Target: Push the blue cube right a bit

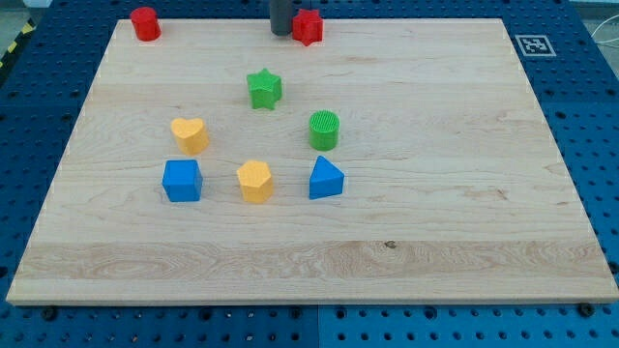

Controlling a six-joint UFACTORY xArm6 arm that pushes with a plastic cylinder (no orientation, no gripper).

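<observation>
The blue cube (pixel 182 181) sits on the wooden board (pixel 435 222) at the lower left of the block group. My tip (pixel 280 33) is at the view's top edge, just left of a red star block (pixel 308 27), far above and to the right of the blue cube. A yellow hexagon block (pixel 255 181) lies right of the cube, with a gap between them. A yellow heart block (pixel 190 134) lies just above the cube.
A blue triangular block (pixel 325 179) lies right of the yellow hexagon. A green cylinder (pixel 324 130) and a green star (pixel 263 89) lie higher up. A red cylinder (pixel 145 23) stands at the top left corner. A marker tag (pixel 533 44) is off the board's top right.
</observation>
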